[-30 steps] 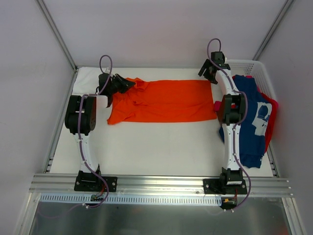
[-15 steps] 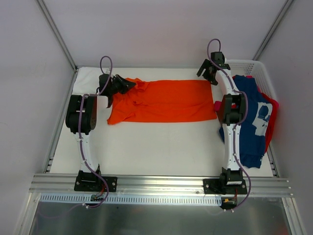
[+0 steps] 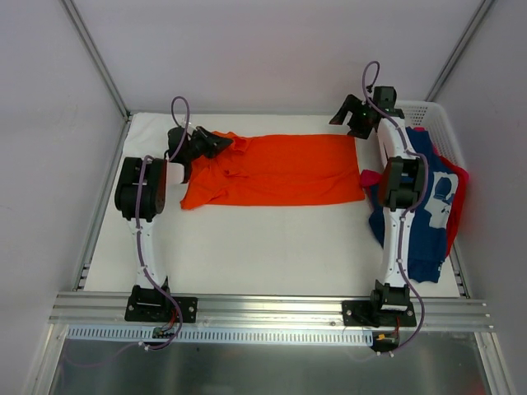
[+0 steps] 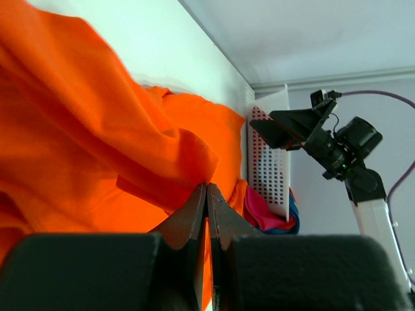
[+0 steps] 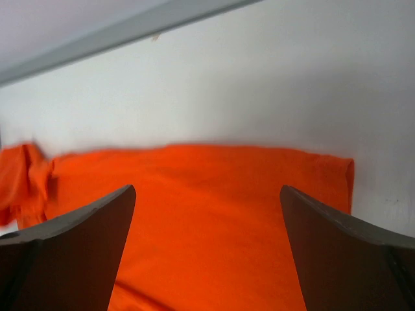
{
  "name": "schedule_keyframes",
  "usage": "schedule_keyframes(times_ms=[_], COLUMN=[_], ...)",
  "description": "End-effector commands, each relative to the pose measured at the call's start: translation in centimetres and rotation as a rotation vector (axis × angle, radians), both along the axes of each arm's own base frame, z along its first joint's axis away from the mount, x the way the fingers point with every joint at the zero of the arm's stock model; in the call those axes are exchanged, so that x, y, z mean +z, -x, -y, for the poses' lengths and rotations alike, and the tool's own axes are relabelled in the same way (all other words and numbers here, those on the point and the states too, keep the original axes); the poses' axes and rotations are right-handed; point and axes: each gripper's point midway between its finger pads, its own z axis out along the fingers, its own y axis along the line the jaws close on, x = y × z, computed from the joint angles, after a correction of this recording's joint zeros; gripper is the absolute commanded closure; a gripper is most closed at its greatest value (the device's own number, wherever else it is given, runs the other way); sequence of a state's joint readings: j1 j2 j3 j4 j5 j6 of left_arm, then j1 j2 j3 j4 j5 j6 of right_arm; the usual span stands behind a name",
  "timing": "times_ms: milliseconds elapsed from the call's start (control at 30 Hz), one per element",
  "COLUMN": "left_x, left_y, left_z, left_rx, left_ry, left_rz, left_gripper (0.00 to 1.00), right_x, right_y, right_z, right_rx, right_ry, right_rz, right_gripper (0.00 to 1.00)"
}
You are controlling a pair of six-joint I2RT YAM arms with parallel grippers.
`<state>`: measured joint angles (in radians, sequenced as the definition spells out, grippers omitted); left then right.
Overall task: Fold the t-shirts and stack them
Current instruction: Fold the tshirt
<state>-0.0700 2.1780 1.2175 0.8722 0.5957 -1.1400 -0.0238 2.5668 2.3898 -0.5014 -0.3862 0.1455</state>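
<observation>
A bright orange t-shirt (image 3: 280,169) lies spread across the far half of the table, bunched at its left end. My left gripper (image 3: 221,141) is shut on a raised fold of that bunched end; in the left wrist view its jaws (image 4: 207,188) meet with orange cloth (image 4: 97,149) pinched between them. My right gripper (image 3: 350,115) hangs open just above the shirt's far right corner. Its fingers stand wide apart over the orange cloth (image 5: 207,214) with nothing between them. A navy t-shirt with white print (image 3: 424,206) and a pink-red one (image 3: 459,185) drape over the right side.
A white lattice basket (image 3: 432,111) stands at the far right corner, under the navy and pink-red shirts; its wall (image 4: 269,168) shows in the left wrist view. A grey wall runs close behind the table's far edge. White table surface (image 3: 263,247) lies in front of the orange shirt.
My right gripper has opened wider, and its wrist has drawn back to the right, its fingers still near the shirt's corner. The left gripper has stayed shut on the cloth, almost unmoved.
</observation>
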Motion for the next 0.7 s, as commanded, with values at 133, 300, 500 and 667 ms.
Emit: schedule_keyframes(times_ms=[133,300,500,667], left_x=[6.4,8.7,8.4,7.4], left_y=[0.1,0.7,0.6,0.7], left_z=[1.7,2.0,1.7,1.8], left_rx=[-0.180,-0.215,-0.198,-0.195], left_ry=[0.087,0.045,-0.031,-0.029], left_rz=[0.277,0.380,0.371,0.353], left_gripper=[1.00,1.00,1.00,1.00], right_x=[16.6,18.4,12.2,4.7], right_y=[5.1,1.5,2.1,5.7], right_z=[-7.2,-6.7,5.9,11.9], right_rx=[0.602,0.479,0.000,-0.149], right_ry=[-0.345,-0.409,0.408,0.713], right_rz=[0.481,0.427,0.222,-0.167], right_gripper=[0.01,0.01,0.01,0.01])
